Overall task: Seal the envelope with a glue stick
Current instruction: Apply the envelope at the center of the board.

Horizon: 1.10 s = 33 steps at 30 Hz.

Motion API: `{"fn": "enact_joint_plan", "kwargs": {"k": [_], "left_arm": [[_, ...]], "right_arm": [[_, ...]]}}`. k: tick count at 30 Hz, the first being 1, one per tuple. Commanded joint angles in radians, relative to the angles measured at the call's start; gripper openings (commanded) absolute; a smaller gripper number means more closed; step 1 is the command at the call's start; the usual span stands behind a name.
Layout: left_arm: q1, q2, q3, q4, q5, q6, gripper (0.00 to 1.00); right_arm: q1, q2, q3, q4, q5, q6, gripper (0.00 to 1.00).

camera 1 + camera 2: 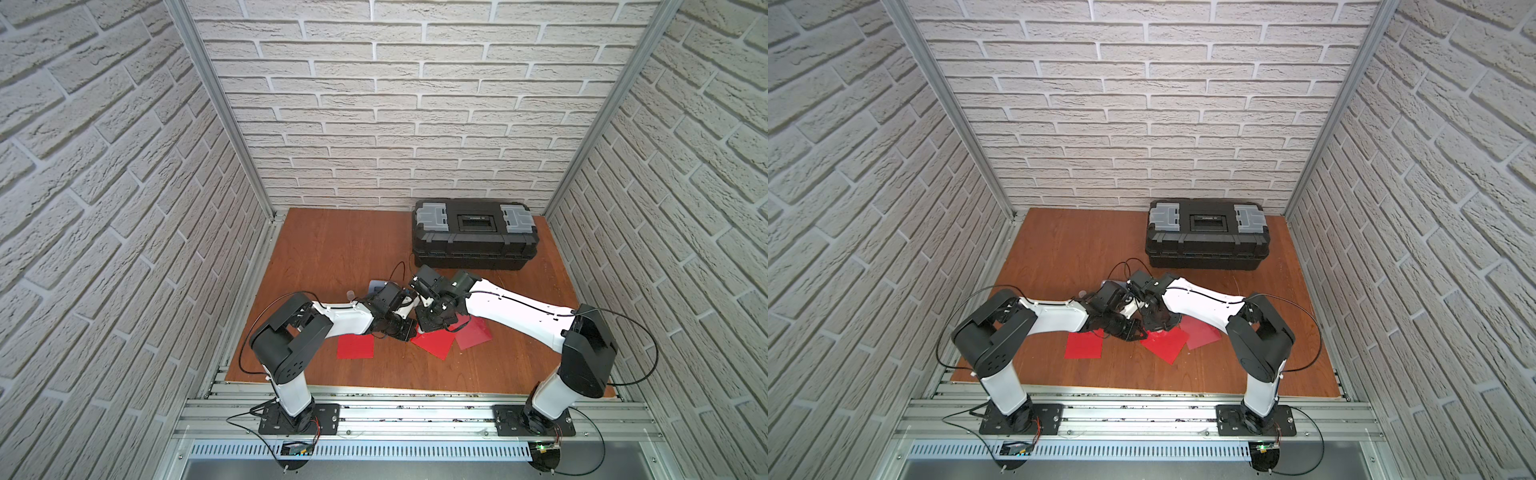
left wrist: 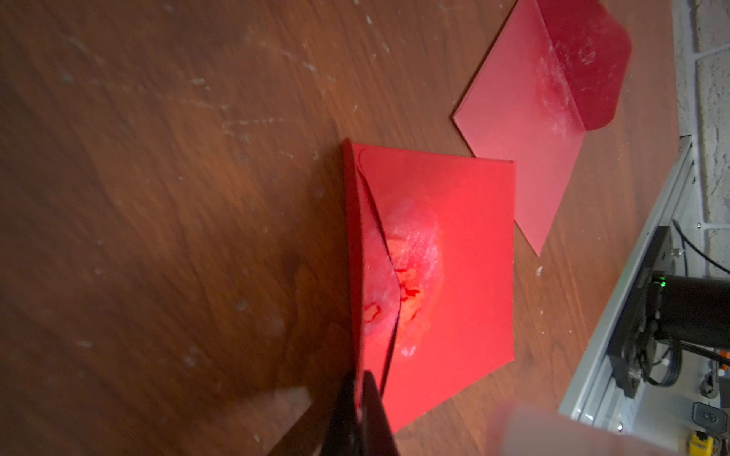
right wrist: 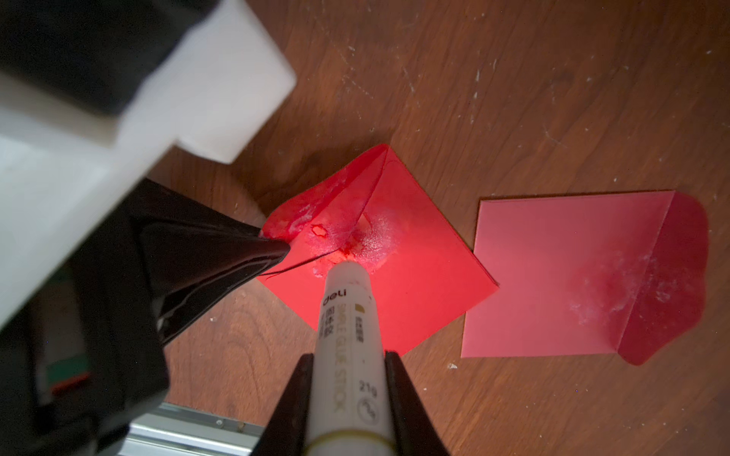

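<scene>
A red envelope (image 3: 414, 284) lies on the wooden table, its flap (image 3: 328, 205) lifted and smeared with white glue. My left gripper (image 2: 361, 381) is shut on the flap's edge; its black fingers (image 3: 272, 248) also show in the right wrist view. My right gripper (image 3: 348, 355) is shut on the white glue stick (image 3: 347, 316), uncapped, whose tip touches the envelope under the raised flap. In both top views the two wrists meet over this middle envelope (image 1: 434, 347) (image 1: 1165, 345) and hide the fingertips.
A paler red envelope (image 3: 572, 276) with an open, glue-marked flap lies close beside it. Another red envelope (image 1: 355, 347) lies under the left arm. A black toolbox (image 1: 473, 232) stands at the back right. A grey-blue hole punch (image 1: 377, 286) sits behind the left wrist.
</scene>
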Motion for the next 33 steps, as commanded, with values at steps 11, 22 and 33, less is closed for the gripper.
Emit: {"fn": "enact_joint_plan", "kwargs": {"k": [11,22,33], "left_arm": [[0.022,0.022,-0.048,-0.049,0.022,-0.001,0.00],[0.045,0.054,-0.051,-0.042,0.097,0.025,0.00],[0.047,0.080,-0.045,-0.030,0.131,0.029,0.00]], "right_arm": [[0.003,0.035,0.037,-0.096,0.112,0.014,0.02],[-0.018,0.088,0.029,-0.036,0.119,0.019,0.02],[-0.041,0.135,-0.007,0.037,0.116,0.008,0.02]]}}
